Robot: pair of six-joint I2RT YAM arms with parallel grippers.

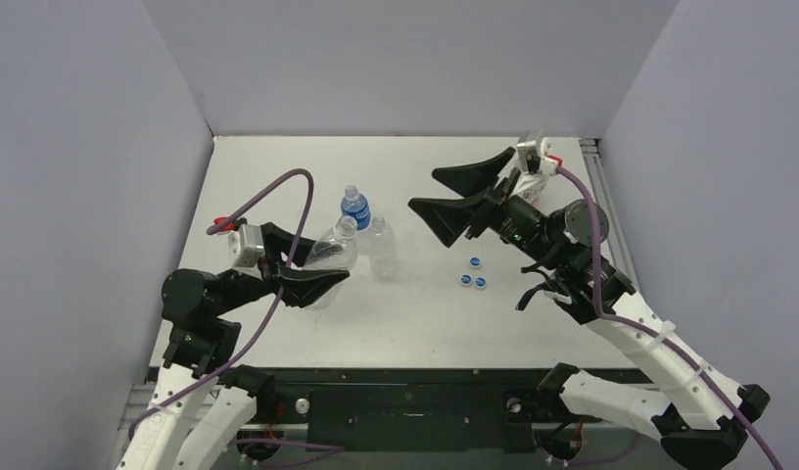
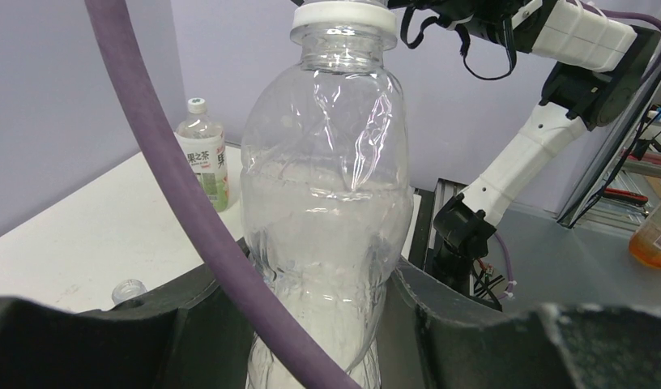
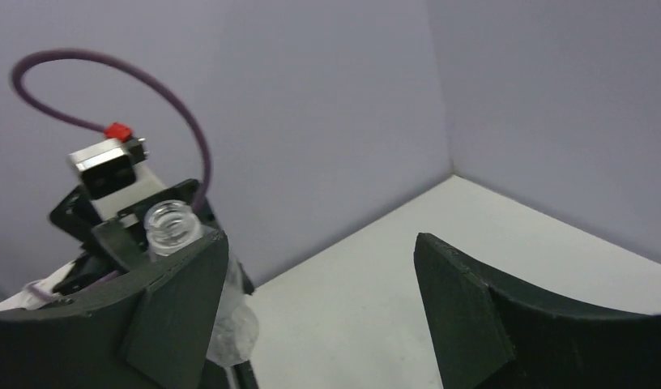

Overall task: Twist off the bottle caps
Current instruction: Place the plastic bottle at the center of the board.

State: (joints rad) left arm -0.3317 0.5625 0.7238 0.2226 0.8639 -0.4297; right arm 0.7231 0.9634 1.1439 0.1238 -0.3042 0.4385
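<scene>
Saw a white table [image 1: 278,176] boxed in by pale walls [image 1: 82,147], and took the plain bottle [image 2: 327,186] in the left arm's grasp as the marker for everything else. Found the left arm [image 1: 195,304] coming in from that bottle's near left, and the right arm [image 1: 650,343] stretched out well to the bottle's right. Found the left gripper [image 1: 322,264] clamped on the plain bottle around its lower body, one dark finger on each side, the bottle tilted with its neck leaning away and to the right. Could not tell whether its base touched the table. Noted a white ring at its neck in the left wrist view, the very top cut off by the frame edge. Found the right gripper [image 1: 425,191] to the right of the plain bottle and apart from it, jaws spread wide with nothing between them, tips pointing toward it. Saw a wide labelled bottle [image 2: 204,162] upright, far to the right of the plain bottle and further back. Saw a blue-labelled bottle [image 1: 354,209] upright just behind the plain bottle's neck, and a second clear bottle [image 1: 381,253] upright just to its right; could not tell whether either touched it. Caught an open bottle neck [image 3: 172,225] in the right wrist view; could not tell which bottle it belonged to. Counted three blue caps [image 1: 473,262] lying close together on the table, further right of the plain bottle. Noted a white cap [image 2: 197,104] sitting on the wide labelled bottle.
</scene>
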